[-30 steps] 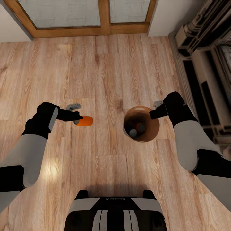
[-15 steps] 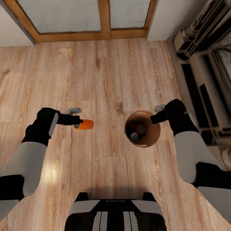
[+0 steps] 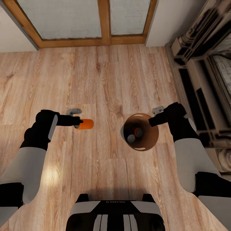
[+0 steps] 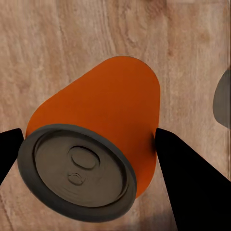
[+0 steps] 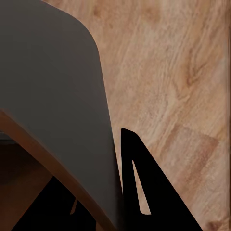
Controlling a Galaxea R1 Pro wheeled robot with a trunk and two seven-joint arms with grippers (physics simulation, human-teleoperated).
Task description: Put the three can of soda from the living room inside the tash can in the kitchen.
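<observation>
One can of soda, orange with a grey top, lies sideways in my left gripper, which is shut on it above the plank floor. The left wrist view shows this can of soda close up between the two dark fingers. To its right hangs the tash can, a round brown bin. My right gripper is shut on its right rim. Two more cans lie in its dark inside. In the right wrist view the tash can wall sits pinched between the fingers.
Wood-framed glass doors close the room ahead. A dark stepped fireplace surround runs along the right side. Light wood floor spreads between them and my base.
The whole picture has shifted, with the doors and floor sliding down the view, so the camera moved. Both grippers keep their holds, and the bin sits slightly lower in the picture.
</observation>
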